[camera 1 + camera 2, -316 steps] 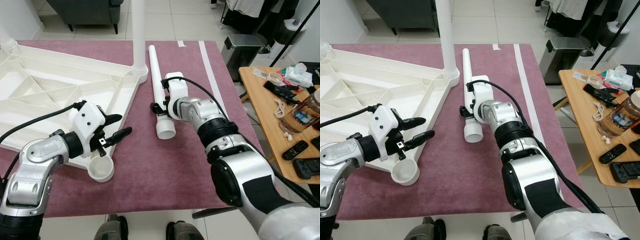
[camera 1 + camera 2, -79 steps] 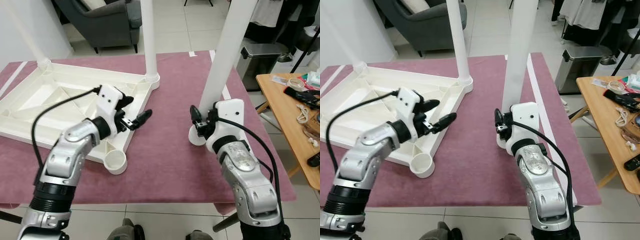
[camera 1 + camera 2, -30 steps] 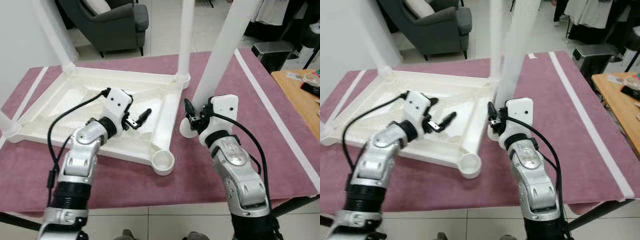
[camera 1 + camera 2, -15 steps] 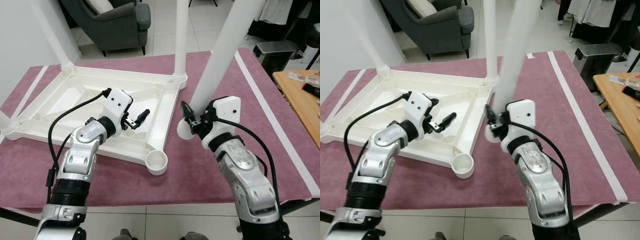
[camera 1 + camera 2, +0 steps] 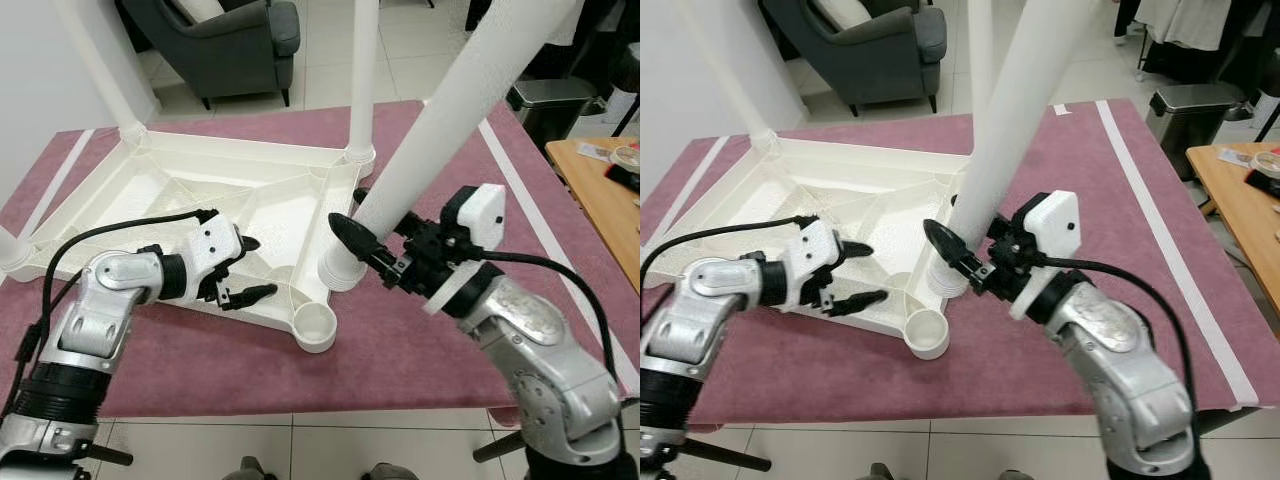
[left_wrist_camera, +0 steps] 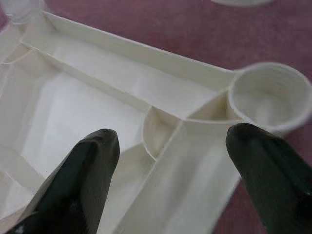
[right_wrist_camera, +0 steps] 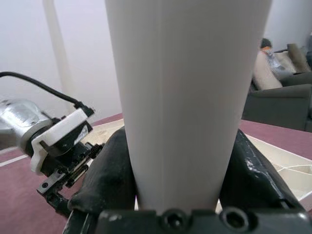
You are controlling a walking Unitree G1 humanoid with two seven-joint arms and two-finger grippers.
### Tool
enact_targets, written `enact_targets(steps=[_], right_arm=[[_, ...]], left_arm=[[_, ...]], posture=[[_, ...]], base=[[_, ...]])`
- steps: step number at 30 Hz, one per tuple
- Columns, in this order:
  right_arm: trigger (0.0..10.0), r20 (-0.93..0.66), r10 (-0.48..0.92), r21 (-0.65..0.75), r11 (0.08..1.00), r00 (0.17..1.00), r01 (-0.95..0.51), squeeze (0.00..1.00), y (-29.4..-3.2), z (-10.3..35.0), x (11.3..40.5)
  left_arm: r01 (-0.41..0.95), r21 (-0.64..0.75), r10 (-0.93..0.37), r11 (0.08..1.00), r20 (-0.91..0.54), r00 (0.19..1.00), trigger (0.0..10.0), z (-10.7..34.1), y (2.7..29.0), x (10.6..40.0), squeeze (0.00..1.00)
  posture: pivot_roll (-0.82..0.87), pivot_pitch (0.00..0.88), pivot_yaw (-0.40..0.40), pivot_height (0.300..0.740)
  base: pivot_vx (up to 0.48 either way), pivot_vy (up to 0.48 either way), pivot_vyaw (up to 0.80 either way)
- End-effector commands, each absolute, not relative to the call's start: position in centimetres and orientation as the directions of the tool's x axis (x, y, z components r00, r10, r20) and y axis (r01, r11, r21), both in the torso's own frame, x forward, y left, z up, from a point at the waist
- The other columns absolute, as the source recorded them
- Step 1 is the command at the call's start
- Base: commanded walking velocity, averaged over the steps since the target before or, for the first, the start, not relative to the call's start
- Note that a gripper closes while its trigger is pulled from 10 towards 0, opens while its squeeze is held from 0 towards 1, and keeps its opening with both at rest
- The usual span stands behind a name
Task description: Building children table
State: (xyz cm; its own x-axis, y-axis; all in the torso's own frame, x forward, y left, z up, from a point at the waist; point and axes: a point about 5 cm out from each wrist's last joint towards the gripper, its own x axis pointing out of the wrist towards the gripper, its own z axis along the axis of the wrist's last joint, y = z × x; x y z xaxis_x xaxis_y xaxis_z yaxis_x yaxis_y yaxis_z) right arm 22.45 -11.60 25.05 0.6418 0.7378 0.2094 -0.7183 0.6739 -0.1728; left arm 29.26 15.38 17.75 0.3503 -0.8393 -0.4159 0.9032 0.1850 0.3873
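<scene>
An upturned white table top (image 5: 190, 195) lies on a maroon rug (image 5: 400, 370). White legs stand in its far right corner (image 5: 362, 70) and far left corner (image 5: 95, 70). The near corner socket (image 5: 317, 327) is empty. My right gripper (image 5: 378, 252) is shut on another white table leg (image 5: 450, 120), held tilted, with its lower end (image 5: 340, 268) just above the rim beside that socket. In the right wrist view the leg (image 7: 187, 97) sits between the black fingers (image 7: 105, 180). My left gripper (image 5: 254, 268) hangs open over the near rim, left of the socket (image 6: 265, 97).
A dark armchair (image 5: 225, 35) stands on the tiled floor behind the rug. A wooden table (image 5: 600, 175) and a grey bin (image 5: 545, 100) are at the right. A white stripe (image 5: 545, 205) runs along the rug's right side.
My right gripper has tipped the leg further over and swung its lower end left, close to the empty socket. My left gripper has moved across to the near rim.
</scene>
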Motion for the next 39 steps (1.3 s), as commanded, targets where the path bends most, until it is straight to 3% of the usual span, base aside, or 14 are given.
enact_targets(steps=[1, 3, 10, 18, 20, 21, 22, 25, 26, 27, 32, 39], right_arm=[[10.0, 0.21, 0.773, -0.173, 0.632, 0.599, -0.755, 0.0, -11.2, 25.3, 22.1], [10.0, 0.203, 0.778, -0.15, 0.625, 0.595, -0.766, 0.0, -10.7, 24.8, 22.2], [10.0, 0.171, 0.786, -0.123, 0.615, 0.594, -0.779, 0.0, -10.5, 24.2, 22.1], [10.0, 0.15, 0.77, -0.12, 0.637, 0.62, -0.762, 0.0, -11.1, 24.0, 22.4], [10.0, 0.15, 0.768, -0.118, 0.639, 0.623, -0.76, 0.0, -11.1, 23.9, 22.3], [10.0, 0.15, 0.766, -0.118, 0.641, 0.625, -0.758, 0.0, -11.0, 23.9, 22.4], [10.0, 0.15, 0.766, -0.117, 0.641, 0.625, -0.758, 0.0, -10.9, 23.9, 22.4], [10.0, 0.146, 0.767, -0.12, 0.64, 0.625, -0.759, 0.0, -10.9, 23.9, 22.3], [10.0, 0.142, 0.768, -0.122, 0.64, 0.625, -0.759, 0.0, -11.0, 23.8, 22.3], [10.0, 0.139, 0.764, -0.125, 0.644, 0.63, -0.754, 0.0, -11.1, 23.8, 22.3], [10.0, 0.136, 0.754, -0.127, 0.656, 0.642, -0.744, 0.0, -11.3, 23.7, 22.3], [10.0, 0.137, 0.755, -0.122, 0.656, 0.642, -0.745, 0.0, -11.1, 23.7, 22.3]], left_arm=[[0.926, 0.364, -0.838, 0.096, -0.473, 0.273, 10.0, 17.5, 15.6, 29.2, 0.0], [0.931, 0.364, -0.816, 0.023, -0.532, 0.228, 10.0, 17.0, 15.6, 29.7, 0.0], [0.912, 0.399, -0.766, -0.098, -0.615, 0.187, 10.0, 15.5, 14.6, 30.9, 0.0], [0.904, 0.392, -0.773, -0.169, -0.622, 0.125, 10.0, 15.0, 13.4, 31.0, 0.0], [0.902, 0.394, -0.78, -0.175, -0.615, 0.117, 9.6, 14.9, 13.0, 31.0, 0.0], [0.898, 0.399, -0.78, -0.186, -0.616, 0.112, 8.5, 14.7, 12.7, 31.0, 0.0], [0.893, 0.403, -0.78, -0.198, -0.617, 0.105, 5.0, 14.5, 12.5, 31.0, 0.0], [0.883, 0.417, -0.781, -0.215, -0.616, 0.1, 5.3, 14.4, 12.2, 31.0, 0.0], [0.875, 0.432, -0.791, -0.217, -0.603, 0.102, 6.9, 14.5, 12.0, 31.0, 0.0], [0.865, 0.463, -0.816, -0.192, -0.565, 0.121, 10.0, 15.3, 11.8, 31.1, 0.0], [0.845, 0.51, -0.862, -0.16, -0.49, 0.132, 10.0, 17.2, 11.6, 30.8, 0.0], [0.864, 0.46, -0.839, -0.206, -0.537, 0.085, 10.0, 15.5, 12.1, 29.6, 0.0]], posture=[[-0.08, 0.1, 0.119, 0.74], [-0.08, 0.096, 0.117, 0.74], [-0.09, 0.097, 0.122, 0.74], [-0.1, 0.114, 0.127, 0.74], [-0.1, 0.124, 0.13, 0.74], [-0.1, 0.122, 0.133, 0.74], [-0.1, 0.122, 0.133, 0.74], [-0.1, 0.122, 0.134, 0.74], [-0.1, 0.118, 0.134, 0.74], [-0.11, 0.115, 0.134, 0.74], [-0.11, 0.111, 0.135, 0.74], [-0.11, 0.113, 0.132, 0.74]], base=[[0.0, 0.0, 0.0], [0.0, 0.0, 0.0], [0.0, 0.0, 0.0], [0.0, 0.0, 0.0], [0.0, 0.0, 0.0], [0.0, 0.0, 0.0], [0.0, 0.0, 0.0], [0.0, 0.0, 0.0], [0.0, 0.0, 0.0], [0.0, 0.0, 0.0], [0.0, 0.0, 0.0], [0.0, 0.0, 0.0]])
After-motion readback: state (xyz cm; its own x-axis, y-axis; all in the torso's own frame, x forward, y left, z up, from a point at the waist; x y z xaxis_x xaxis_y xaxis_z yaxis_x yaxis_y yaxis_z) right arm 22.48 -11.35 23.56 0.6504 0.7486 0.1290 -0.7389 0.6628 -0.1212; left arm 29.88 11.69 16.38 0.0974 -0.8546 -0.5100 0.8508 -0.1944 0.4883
